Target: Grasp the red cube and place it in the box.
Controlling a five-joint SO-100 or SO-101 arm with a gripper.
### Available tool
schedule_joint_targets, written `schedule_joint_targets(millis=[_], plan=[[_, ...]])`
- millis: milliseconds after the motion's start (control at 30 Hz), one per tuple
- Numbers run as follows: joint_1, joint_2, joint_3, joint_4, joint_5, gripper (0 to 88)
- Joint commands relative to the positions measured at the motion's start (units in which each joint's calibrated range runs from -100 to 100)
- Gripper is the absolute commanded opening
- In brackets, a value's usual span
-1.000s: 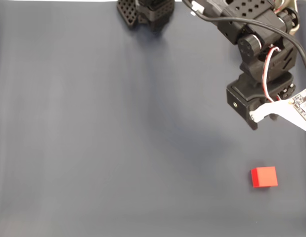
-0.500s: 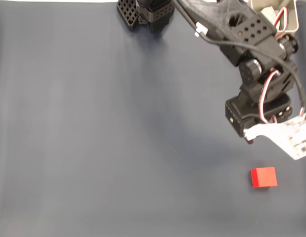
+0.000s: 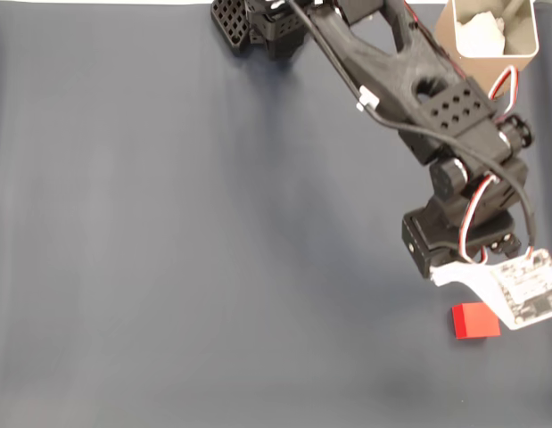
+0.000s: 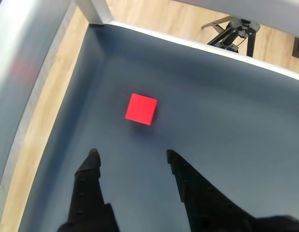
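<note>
Bare dark desk (image 4: 226, 116) is lying open between my spread claw (image 4: 132, 155) and the red cube (image 4: 141, 108); nothing is blocking the way. The box (image 3: 487, 28) is standing well apart.

Red cube (image 4: 141, 108) bright plain red. Mat (image 3: 186, 250) dark slate blue, unpatterned. Gripper (image 4: 132, 157) matte black. Box (image 3: 487, 49) at 1 o'clock in fixed view, tan rim, grey inside. Floor (image 4: 154, 19) light wood grain.
</note>
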Motion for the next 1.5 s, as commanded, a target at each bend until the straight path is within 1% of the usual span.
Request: schedule_joint_targets(millis=[0, 233, 267, 433, 900, 1167, 1467], plan=[[0.17, 1.62, -6.15, -0.02, -0.63, 36.5], [0.03, 7.69, -12.63, -0.18, -0.15, 41.5], [0.39, 12.80, -19.11, -0.27, 0.20, 43.4], [0.39, 17.74, -24.85, -0.92, 0.68, 45.0], [-0.25, 28.92, -36.81, -2.81, 0.93, 45.5], [0.17, 31.17, -37.63, -5.10, 1.42, 45.7], [-1.25, 31.61, -38.81, -6.00, 1.12, 45.7]])
